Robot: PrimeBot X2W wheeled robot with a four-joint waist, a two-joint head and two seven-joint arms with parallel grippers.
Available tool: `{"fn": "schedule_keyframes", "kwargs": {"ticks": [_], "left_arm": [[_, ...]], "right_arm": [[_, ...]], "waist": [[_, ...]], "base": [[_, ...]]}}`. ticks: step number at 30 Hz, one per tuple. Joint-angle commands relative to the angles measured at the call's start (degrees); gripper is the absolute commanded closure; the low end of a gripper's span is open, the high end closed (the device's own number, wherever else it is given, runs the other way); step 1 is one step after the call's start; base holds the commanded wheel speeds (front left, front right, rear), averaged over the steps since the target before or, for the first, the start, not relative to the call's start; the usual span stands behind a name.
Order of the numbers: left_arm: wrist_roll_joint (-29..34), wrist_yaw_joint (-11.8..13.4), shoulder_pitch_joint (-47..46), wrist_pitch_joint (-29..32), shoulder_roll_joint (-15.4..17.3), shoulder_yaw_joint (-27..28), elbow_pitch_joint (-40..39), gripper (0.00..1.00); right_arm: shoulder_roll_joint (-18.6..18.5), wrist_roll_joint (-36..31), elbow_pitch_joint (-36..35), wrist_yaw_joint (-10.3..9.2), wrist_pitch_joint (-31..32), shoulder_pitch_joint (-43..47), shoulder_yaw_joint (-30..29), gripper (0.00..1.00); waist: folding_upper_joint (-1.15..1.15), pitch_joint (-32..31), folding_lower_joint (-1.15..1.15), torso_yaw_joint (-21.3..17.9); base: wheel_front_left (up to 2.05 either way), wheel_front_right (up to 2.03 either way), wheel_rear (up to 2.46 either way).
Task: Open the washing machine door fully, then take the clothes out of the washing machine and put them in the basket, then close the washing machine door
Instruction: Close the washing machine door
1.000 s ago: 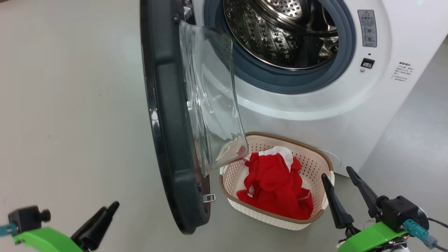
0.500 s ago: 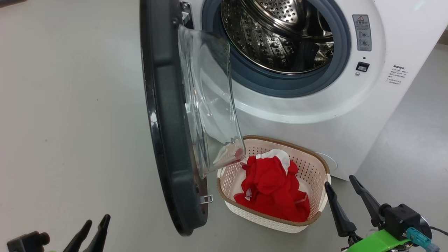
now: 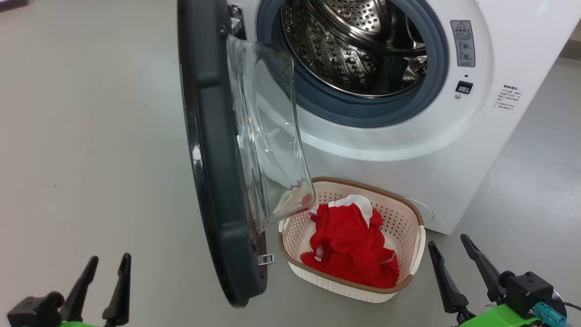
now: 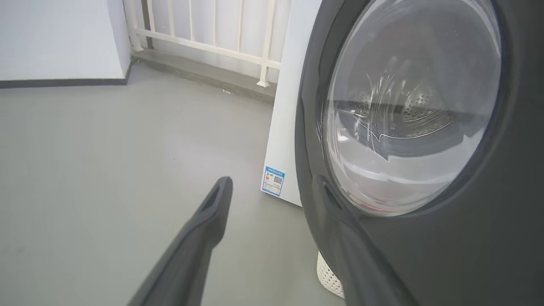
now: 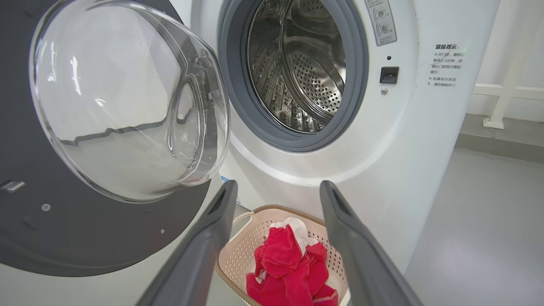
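Looking down from the head, the washing machine (image 3: 408, 150) stands at the far side, white, with its shiny drum (image 3: 345, 50) showing. The washing machine door (image 3: 213, 159) hangs wide open on the left, its clear glass bowl (image 3: 268, 136) bulging toward the right. The basket (image 3: 401, 222) sits on the grey floor (image 3: 91, 136), right in front of the machine and just beside the door's low edge. The clothes (image 3: 349, 245) lie in the basket, a red heap with some white on top. The left gripper (image 3: 109, 260) is near, low on the left, its two fingers spread apart with nothing in them. The right gripper (image 3: 448, 241) is near, low on the right, just beside the basket, spread wide too and holding nothing.

From the left wrist, the fingers point at the door's outer side. One finger crosses the black rim, but I cannot tell if it touches. A small blue sticker (image 4: 273, 180) is on the machine's side, and a white railing (image 4: 204, 25) stands far off.

From the right wrist, the fingers stand wide apart, and the basket with the red clothes shows between them, lower down.
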Motion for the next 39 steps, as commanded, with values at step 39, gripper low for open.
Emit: {"fn": "schedule_keyframes", "kwargs": {"ticks": [39], "left_arm": [[26.03,-1.48,6.19,-0.70,-13.48,17.39,-13.85,0.00]], "right_arm": [[0.47,-0.54,-1.78,0.36,-0.37,0.21,-1.48,0.00]], "waist": [[0.00,0.29,0.00,-0.91]], "base": [[0.00,0.00,0.00]]}}
